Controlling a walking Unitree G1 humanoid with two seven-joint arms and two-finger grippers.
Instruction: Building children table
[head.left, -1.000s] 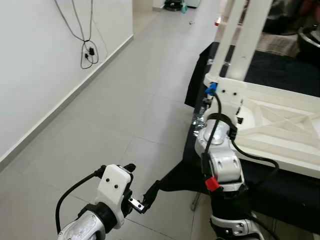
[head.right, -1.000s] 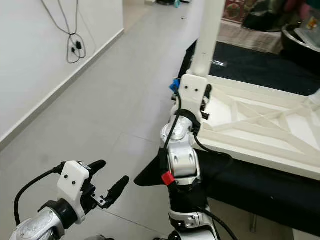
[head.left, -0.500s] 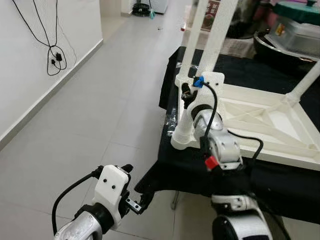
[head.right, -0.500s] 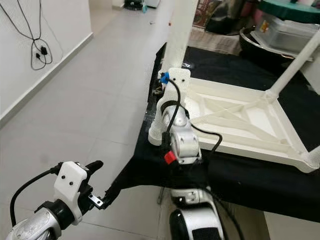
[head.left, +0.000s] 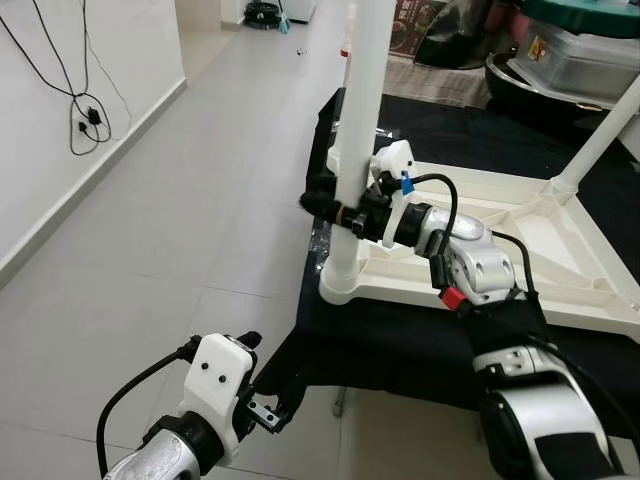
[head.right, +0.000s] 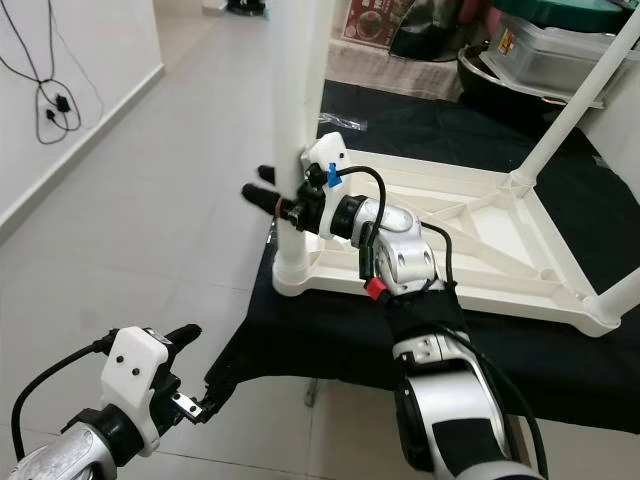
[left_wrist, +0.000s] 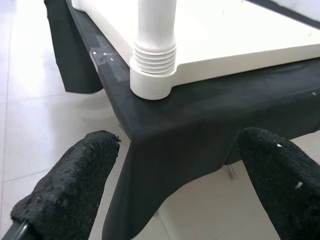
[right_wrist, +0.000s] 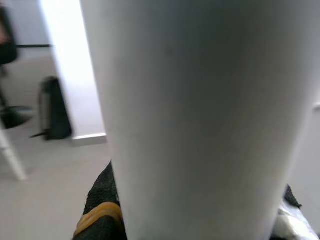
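A white plastic children's table (head.left: 520, 262) lies upside down on a black cloth (head.left: 400, 345). Its near-left leg (head.left: 360, 120) stands upright in the corner socket (left_wrist: 152, 80). My right gripper (head.right: 285, 203) reaches sideways from the right and is open around this leg a little above the socket, one black finger (head.right: 262, 194) showing past it. In the right wrist view the leg (right_wrist: 200, 115) is close up between the fingers (right_wrist: 100, 212). My left gripper (head.left: 268, 372) hangs low over the floor, left of the cloth's corner, open and holding nothing; its fingers (left_wrist: 70, 190) frame the socket from below.
Two more white legs (head.right: 572, 95) stand at the table's far and right corners. Pots and a lidded container (head.left: 575, 55) sit behind. A white wall with hanging cables (head.left: 85, 115) runs along the left, with tiled floor (head.left: 180, 230) between it and the cloth.
The view has swung right and closer to the table. My right wrist has turned sideways and its fingers are now open around the near-left leg. The left gripper stays low and open.
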